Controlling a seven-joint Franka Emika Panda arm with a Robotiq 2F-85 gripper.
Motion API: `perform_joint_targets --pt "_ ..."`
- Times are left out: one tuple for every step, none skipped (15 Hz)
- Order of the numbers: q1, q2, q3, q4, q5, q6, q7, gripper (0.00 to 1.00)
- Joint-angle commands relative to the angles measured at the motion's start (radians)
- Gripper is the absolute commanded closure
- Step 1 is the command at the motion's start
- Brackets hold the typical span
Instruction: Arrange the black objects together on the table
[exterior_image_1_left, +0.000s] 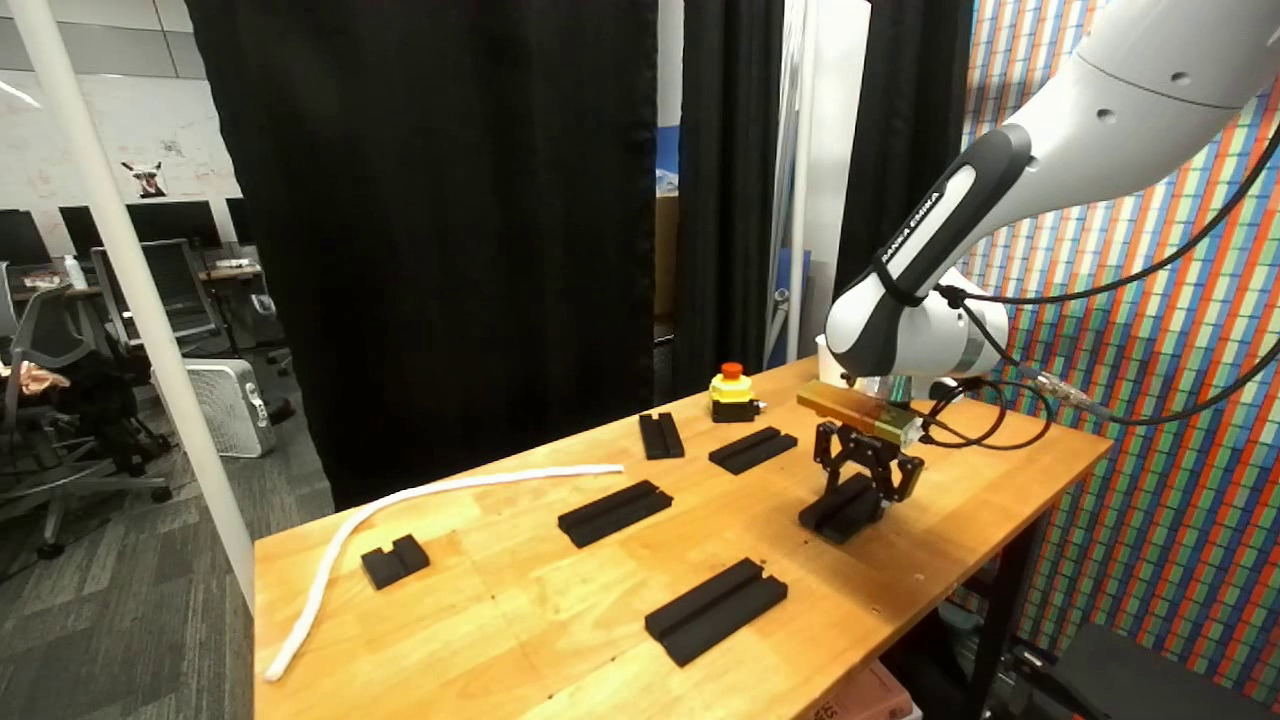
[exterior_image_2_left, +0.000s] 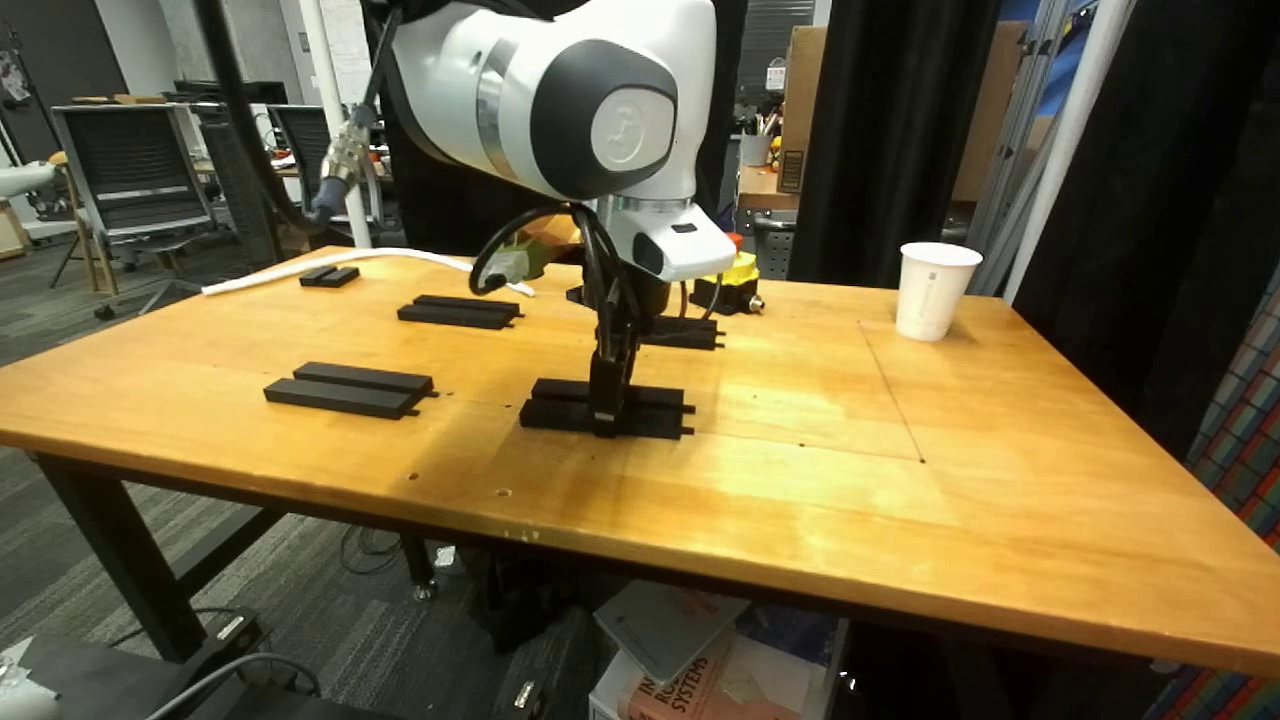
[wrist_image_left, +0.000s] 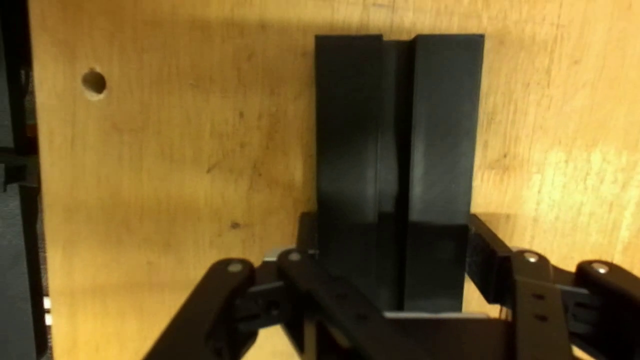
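Several matte-black grooved slabs lie spread apart on the wooden table (exterior_image_1_left: 480, 640). My gripper (exterior_image_1_left: 860, 490) points down with its fingers against both long sides of one slab (exterior_image_1_left: 835, 515). This slab (wrist_image_left: 350, 125) runs lengthwise between my fingers in the wrist view, and no gap shows on either side. In an exterior view it (exterior_image_2_left: 560, 412) appears flat on the table. A long slab (exterior_image_1_left: 715, 610) lies nearest the front edge, another (exterior_image_1_left: 615, 512) farther back. One (exterior_image_1_left: 752, 450) and a shorter one (exterior_image_1_left: 661, 436) lie toward the rear edge. A small piece (exterior_image_1_left: 395, 560) lies at the far end.
A white flexible strip (exterior_image_1_left: 430, 490) curves along the rear edge and far end. A yellow and red emergency button (exterior_image_1_left: 732, 395) stands by the rear edge. A white paper cup (exterior_image_2_left: 930, 290) stands on the table. My arm's dark cable (exterior_image_2_left: 525, 225) loops beside the wrist.
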Motion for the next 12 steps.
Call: perform_joint_targets --pt "0.037 -0.023 0.013 0.019 0.011 -0.080 0.022 0.55" --pt "0.046 -0.024 0.019 0.023 0.012 -0.095 0.026 0.55" --pt "0.060 -0.027 0.031 0.024 0.023 -0.093 0.036 0.55" --pt "0.070 -0.028 0.039 0.026 0.032 -0.094 0.039 0.55" --pt "0.080 -0.026 0.050 0.028 0.049 -0.092 0.041 0.55" --pt "0.089 -0.023 0.060 0.032 0.067 -0.090 0.043 0.55" --pt "0.097 -0.018 0.070 0.035 0.095 -0.083 0.041 0.55" --pt "0.104 -0.014 0.080 0.039 0.121 -0.083 0.033 0.55" --pt "0.112 -0.007 0.087 0.042 0.138 -0.080 0.039 0.55" --pt "0.116 -0.005 0.092 0.041 0.152 -0.076 0.042 0.55" --pt "0.119 -0.008 0.095 0.036 0.161 -0.075 0.047 0.55" --pt "0.122 -0.011 0.097 0.033 0.168 -0.073 0.052 0.55"
